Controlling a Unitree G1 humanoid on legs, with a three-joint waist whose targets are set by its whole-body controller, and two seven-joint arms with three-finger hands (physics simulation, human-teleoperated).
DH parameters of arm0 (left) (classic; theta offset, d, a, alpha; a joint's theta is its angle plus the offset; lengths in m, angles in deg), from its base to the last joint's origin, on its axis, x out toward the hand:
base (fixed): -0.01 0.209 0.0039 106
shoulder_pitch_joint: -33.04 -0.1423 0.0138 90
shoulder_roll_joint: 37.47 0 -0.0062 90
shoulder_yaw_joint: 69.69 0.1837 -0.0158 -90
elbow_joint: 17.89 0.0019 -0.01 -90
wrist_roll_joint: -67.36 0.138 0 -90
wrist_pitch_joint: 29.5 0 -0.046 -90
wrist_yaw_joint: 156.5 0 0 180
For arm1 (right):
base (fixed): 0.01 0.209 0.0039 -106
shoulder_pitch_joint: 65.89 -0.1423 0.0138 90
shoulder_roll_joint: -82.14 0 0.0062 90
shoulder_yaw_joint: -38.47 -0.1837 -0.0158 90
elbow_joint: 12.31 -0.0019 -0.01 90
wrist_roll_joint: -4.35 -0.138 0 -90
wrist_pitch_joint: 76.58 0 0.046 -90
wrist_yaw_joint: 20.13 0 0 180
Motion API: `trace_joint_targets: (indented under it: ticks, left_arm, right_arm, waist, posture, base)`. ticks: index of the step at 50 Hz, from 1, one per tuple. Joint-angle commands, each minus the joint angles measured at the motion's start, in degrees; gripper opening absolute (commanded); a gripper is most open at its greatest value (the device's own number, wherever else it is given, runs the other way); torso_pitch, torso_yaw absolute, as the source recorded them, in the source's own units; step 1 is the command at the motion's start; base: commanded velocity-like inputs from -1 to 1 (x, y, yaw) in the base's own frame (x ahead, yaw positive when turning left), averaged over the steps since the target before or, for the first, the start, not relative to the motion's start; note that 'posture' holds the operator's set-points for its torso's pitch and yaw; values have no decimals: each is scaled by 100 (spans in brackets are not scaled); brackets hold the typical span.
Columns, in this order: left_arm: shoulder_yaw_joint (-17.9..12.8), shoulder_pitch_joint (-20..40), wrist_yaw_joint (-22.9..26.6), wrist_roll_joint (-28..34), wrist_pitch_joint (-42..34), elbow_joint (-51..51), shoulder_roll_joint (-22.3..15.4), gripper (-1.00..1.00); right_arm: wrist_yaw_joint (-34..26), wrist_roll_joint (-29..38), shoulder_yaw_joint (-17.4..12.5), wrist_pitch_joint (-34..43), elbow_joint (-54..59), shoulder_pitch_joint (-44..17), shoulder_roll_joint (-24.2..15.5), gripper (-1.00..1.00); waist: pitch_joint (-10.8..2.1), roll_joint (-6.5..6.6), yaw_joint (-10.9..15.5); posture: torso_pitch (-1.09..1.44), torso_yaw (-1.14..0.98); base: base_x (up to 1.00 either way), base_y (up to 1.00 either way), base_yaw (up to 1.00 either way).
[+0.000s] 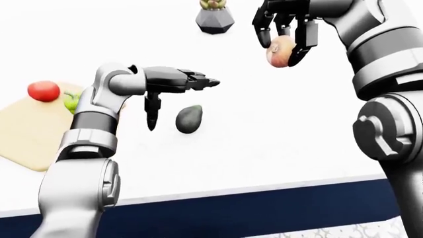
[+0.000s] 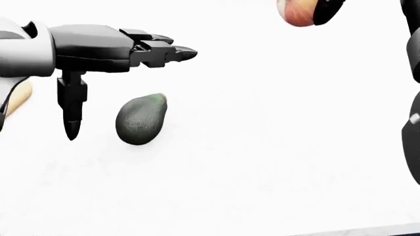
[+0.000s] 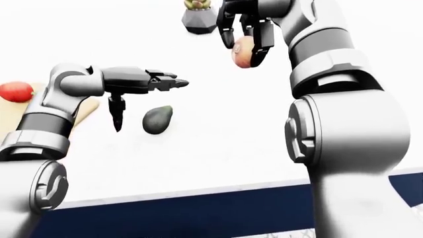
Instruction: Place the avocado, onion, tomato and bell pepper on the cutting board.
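A dark green avocado (image 1: 189,119) lies on the white counter (image 1: 264,129). My left hand (image 1: 183,105) hovers open just above and left of it, fingers (image 1: 198,82) pointing right over it and the thumb hanging down at its left side, not touching. High at the upper right, my right hand (image 1: 284,34) is shut on the pinkish onion (image 1: 280,53), held in the air. At the left lies the tan cutting board (image 1: 26,134), carrying the red tomato (image 1: 43,90) and the green bell pepper (image 1: 71,101), which my left arm partly hides.
A grey faceted pot with a plant (image 1: 214,19) stands at the top of the counter. The counter's near edge (image 1: 264,187) runs along the bottom, with a dark blue cabinet front (image 1: 251,213) below it.
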Motion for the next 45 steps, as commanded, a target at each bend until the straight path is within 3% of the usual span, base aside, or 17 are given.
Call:
trace_joint_targets:
  ticks: [1, 31, 45]
  left_arm:
    - [-82, 189, -4, -221, -47, -261, -58, 100]
    - [-17, -258, 461, -661, -176, -1158, 296, 100]
    - [54, -489, 517, -586, -229, -1374, 421, 100]
  right_arm:
    - [120, -85, -58, -13, -256, -266, -63, -100]
    - [97, -37, -64, 18, -253, -329, -118, -100]
    - [103, -22, -67, 26, -257, -323, -141, -100]
  waist:
    - [-214, 0, 1]
    - [-212, -41, 26]
    - [-206, -56, 28]
  posture:
    - [0, 0]
    - [0, 0]
    - [0, 0]
  base:
    - [0, 0, 0]
    - [0, 0, 0]
    - [0, 0, 0]
